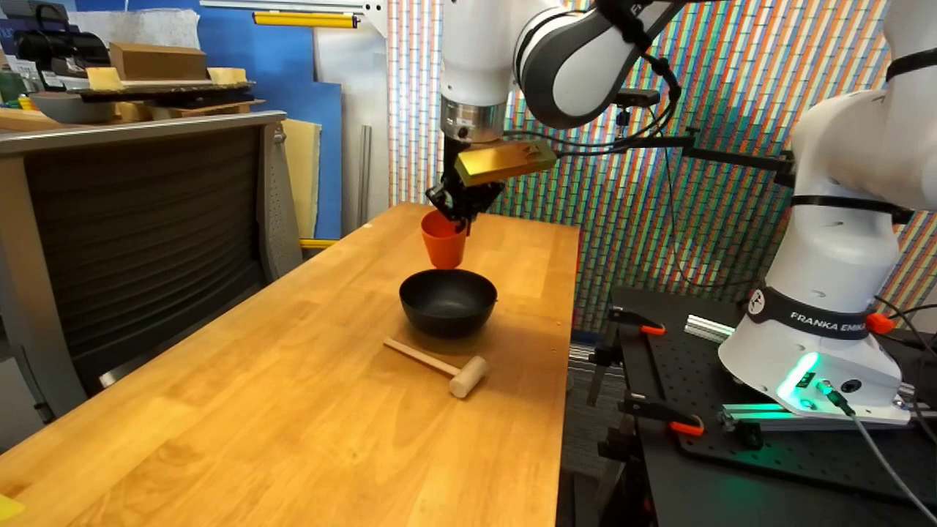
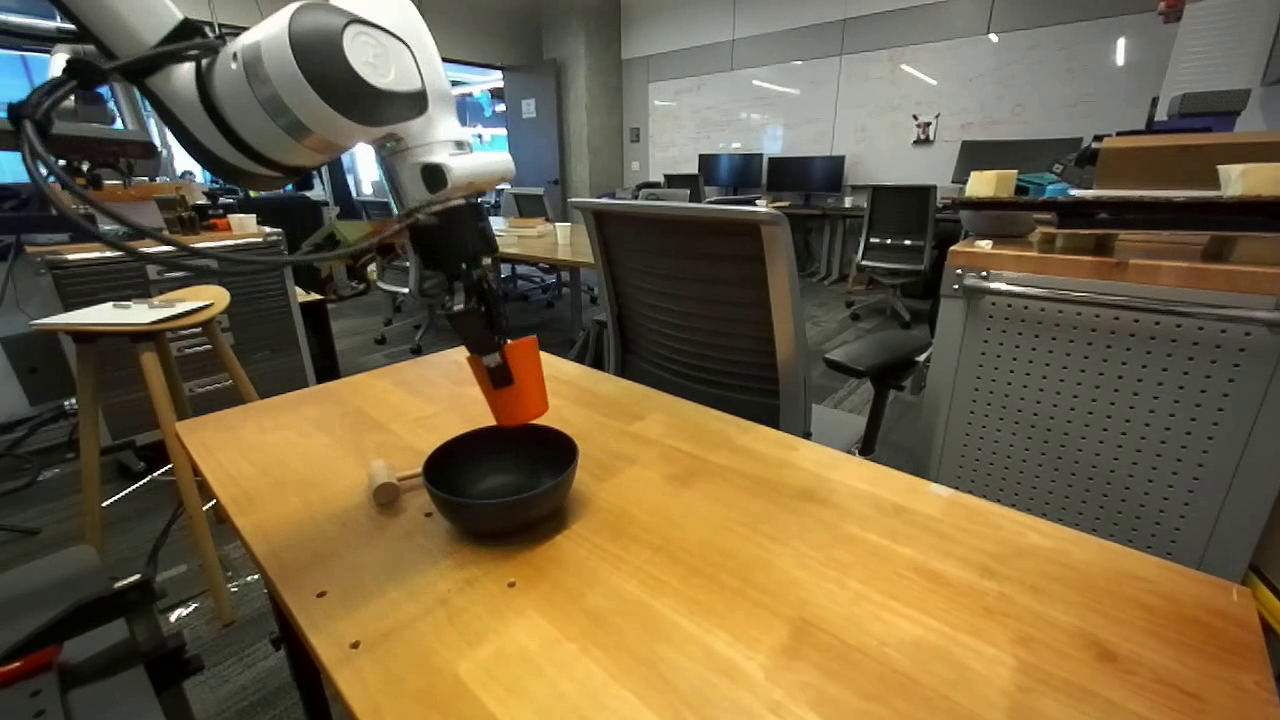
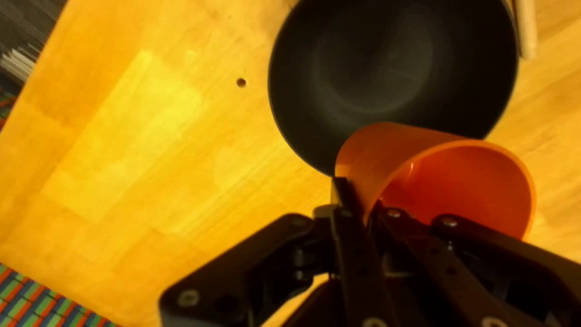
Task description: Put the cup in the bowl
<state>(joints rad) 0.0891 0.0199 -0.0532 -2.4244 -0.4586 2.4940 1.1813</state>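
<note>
The orange-red cup (image 1: pixel 442 247) is held by my gripper (image 1: pixel 461 219) above the table; it also shows in an exterior view (image 2: pixel 522 388). In the wrist view the cup (image 3: pixel 467 181) is tilted. The gripper (image 3: pixel 366 211) is shut on its wall, with one finger outside and the other inside. The gripper also shows in an exterior view (image 2: pixel 497 365). The black bowl (image 1: pixel 448 318) stands upright on the table in both exterior views (image 2: pixel 500 505). In the wrist view the bowl (image 3: pixel 372 77) looks empty, and the cup overlaps its near rim. Part of the bowl is hidden behind the cup.
A wooden mallet (image 1: pixel 468 377) lies on the table (image 1: pixel 307 439) beside the bowl; it also shows in an exterior view (image 2: pixel 385 482), and its handle shows in the wrist view (image 3: pixel 526 27). A chair (image 1: pixel 146 205) stands along the table's edge.
</note>
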